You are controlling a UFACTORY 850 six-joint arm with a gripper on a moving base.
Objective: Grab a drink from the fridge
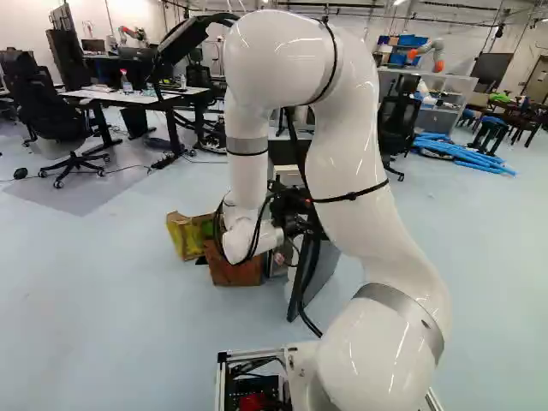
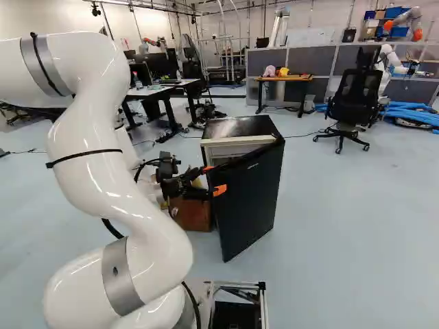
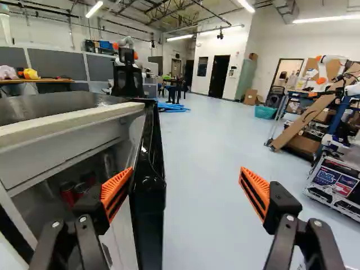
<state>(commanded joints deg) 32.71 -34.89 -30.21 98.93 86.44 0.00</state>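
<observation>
Jaws: open, straddling the edge of the ajar door (image 3: pixel 147 191); inner finger (image 3: pixel 116 194) inside the gap, presumably to swing it wider. Taking 12 o'clock as straight ahead, red cans (image 3: pixel 68 194), likely the drink, sit inside the fridge (image 2: pixel 240 127) at 10 o'clock. Arm (image 1: pixel 342 163): arched high, wrist lowered to door height.

Premises: robotics laboratory with the fittings of a workshop. Another robot (image 2: pixel 405 19), orange-jointed, two o'clock, right base view. Grey partitions (image 2: pixel 309 60), one o'clock, same view. Black wheeled chair (image 2: pixel 358 89), two o'clock, same view. White-topped table (image 1: pixel 86 93), ten o'clock, left base view. Steel roof trusses (image 3: pixel 169 8) and strip lights (image 3: pixel 94 10), overhead, wrist view. Smooth pale-blue floor (image 2: pixel 343 226), throughout.
</observation>
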